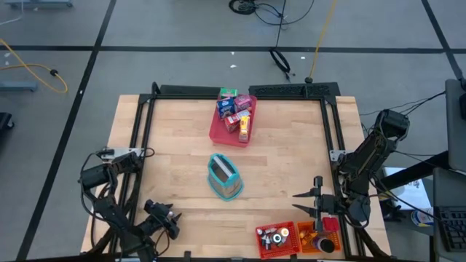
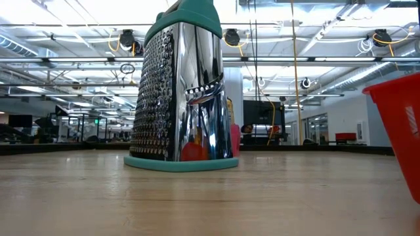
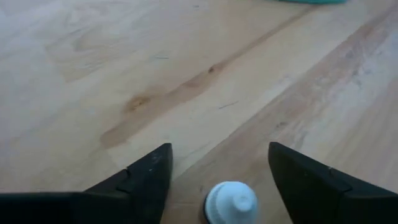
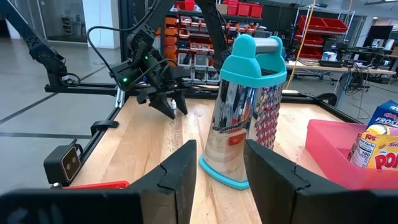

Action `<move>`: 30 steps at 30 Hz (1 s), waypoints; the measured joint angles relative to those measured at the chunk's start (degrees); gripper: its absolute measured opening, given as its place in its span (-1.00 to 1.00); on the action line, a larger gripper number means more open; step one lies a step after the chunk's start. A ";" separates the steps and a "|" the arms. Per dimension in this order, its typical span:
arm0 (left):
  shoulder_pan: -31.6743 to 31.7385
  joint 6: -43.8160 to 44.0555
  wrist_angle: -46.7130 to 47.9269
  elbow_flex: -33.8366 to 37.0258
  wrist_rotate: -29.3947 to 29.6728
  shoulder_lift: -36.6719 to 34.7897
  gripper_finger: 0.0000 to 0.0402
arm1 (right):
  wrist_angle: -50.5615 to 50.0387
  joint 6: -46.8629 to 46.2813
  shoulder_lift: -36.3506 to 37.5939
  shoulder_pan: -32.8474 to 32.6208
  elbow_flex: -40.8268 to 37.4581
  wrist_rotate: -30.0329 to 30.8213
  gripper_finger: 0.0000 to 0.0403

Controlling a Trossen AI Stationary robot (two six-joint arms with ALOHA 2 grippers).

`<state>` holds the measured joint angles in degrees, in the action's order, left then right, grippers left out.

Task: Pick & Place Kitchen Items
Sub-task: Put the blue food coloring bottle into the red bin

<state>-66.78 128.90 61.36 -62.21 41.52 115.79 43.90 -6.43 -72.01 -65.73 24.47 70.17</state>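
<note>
Left gripper [image 1: 171,222] low at the table's near-left edge, fingers spread, holding nothing. Grater [image 1: 223,177] upright mid-table. Packets [image 1: 236,110] lie in pink tray [image 1: 216,132]. Right gripper [image 1: 307,201] near bins [image 1: 297,240], fingers apart, empty.

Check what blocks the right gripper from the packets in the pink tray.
Nothing directly. The upright grater stands mid-table, just beside the line from the right gripper to the packets in the pink tray.
</note>
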 joint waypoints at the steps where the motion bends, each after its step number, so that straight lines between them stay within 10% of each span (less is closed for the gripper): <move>1: 0.02 -0.77 -0.83 0.23 0.03 0.00 0.28 | 0.00 0.00 0.00 -0.01 0.00 0.00 -0.38; 14: 0.02 -5.41 -1.99 0.50 0.64 0.00 -0.76 | 0.00 0.00 0.00 -0.01 0.00 0.00 -0.38; 30: 3.45 -12.62 -5.88 -1.43 2.42 -3.08 -0.76 | 0.00 0.00 0.00 0.00 0.00 0.02 -0.38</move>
<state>-63.34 116.27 55.49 -63.64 43.95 112.71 43.90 -6.44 -72.01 -65.73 24.47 70.19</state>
